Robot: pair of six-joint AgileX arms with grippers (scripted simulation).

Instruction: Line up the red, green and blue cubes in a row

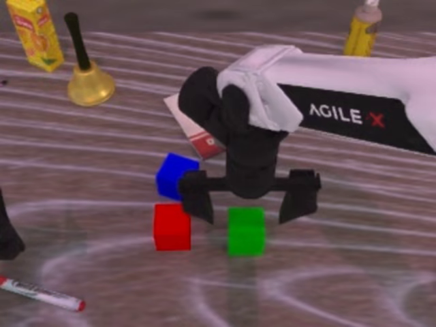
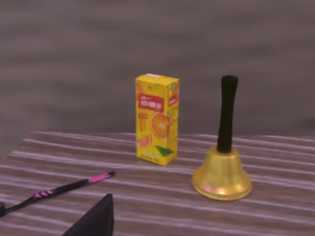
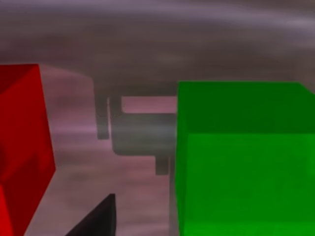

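Note:
The red cube and the green cube sit side by side near the table's middle, with a gap between them. The blue cube lies just behind the red one. My right gripper hangs open over the green cube, its two fingers spread wide either side of it and holding nothing. In the right wrist view the green cube fills one side, the red cube the other, and one dark fingertip shows between them. My left gripper is parked at the table's left edge.
A red-and-white notebook lies under the right arm, behind the blue cube. A juice carton and a brass bell stand at the back left, a bottle at the back right. A marker lies at the front left.

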